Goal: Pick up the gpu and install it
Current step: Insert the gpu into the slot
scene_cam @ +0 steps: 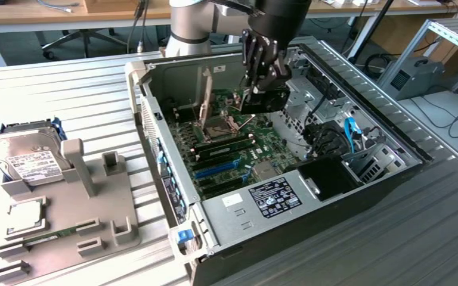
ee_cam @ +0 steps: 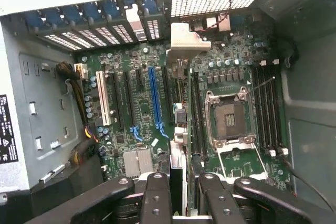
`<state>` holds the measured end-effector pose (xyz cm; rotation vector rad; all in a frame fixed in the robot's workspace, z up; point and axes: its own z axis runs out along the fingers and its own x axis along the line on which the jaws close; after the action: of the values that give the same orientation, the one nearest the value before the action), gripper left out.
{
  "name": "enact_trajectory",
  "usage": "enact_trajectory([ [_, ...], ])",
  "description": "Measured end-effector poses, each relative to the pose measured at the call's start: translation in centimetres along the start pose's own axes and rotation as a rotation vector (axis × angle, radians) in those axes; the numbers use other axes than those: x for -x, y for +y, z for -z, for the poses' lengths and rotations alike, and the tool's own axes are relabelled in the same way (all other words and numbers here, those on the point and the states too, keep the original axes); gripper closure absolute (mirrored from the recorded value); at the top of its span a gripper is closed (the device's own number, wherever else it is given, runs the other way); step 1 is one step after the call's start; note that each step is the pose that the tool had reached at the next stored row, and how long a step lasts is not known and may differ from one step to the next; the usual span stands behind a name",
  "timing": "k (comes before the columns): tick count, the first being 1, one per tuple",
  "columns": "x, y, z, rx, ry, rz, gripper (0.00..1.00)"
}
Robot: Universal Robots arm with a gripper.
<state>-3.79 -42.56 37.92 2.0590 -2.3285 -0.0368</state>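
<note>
**Operator:** Where is the card, and does the gripper have it?

**Observer:** Your gripper (ee_cam: 184,203) has its black fingers (ee_cam: 155,199) closed part-way onto the gpu (ee_cam: 179,174), a slim card with a green circuit board and a long silver bracket at one end. In the wrist view you see it edge-on, pinched between the two fingers, with the bracket end pointing towards the perforated rear wall of the case.

**Operator:** And where does that put it in the machine?

**Observer:** It is over the open grey metal computer case (scene_cam: 237,217). In the exterior view your gripper (scene_cam: 265,77) is over the case, and the card's black cooler side (scene_cam: 259,102) hangs well above the green motherboard (scene_cam: 241,140). From the wrist, the card runs between the long blue expansion slot (ee_cam: 155,98) and the square silver processor socket (ee_cam: 228,116). Its lower edge does not touch a slot.

**Operator:** What else is on the table?

**Observer:** At the exterior view's left you have a grey moulded parts tray (scene_cam: 93,229). A silver hard drive with a white label (scene_cam: 26,158) stands in it, and a thin green RAM stick (scene_cam: 50,237) lies near its front.
</note>
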Motion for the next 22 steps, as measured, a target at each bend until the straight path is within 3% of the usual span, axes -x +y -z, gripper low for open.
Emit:
enact_trajectory([
  [1, 0.01, -0.07, 0.01, 0.0024, -0.0253, 0.066, 0.74],
  [2, 0.01, -0.09, 0.0, 0.0042, -0.0426, 0.086, 0.74],
  [8, 0.0, -0.08, -0.02, 0.0057, -0.0407, 0.176, 0.74],
  [22, -0.61, 0.22, -0.68, 0.0055, -0.0416, 0.163, 0.74],
])
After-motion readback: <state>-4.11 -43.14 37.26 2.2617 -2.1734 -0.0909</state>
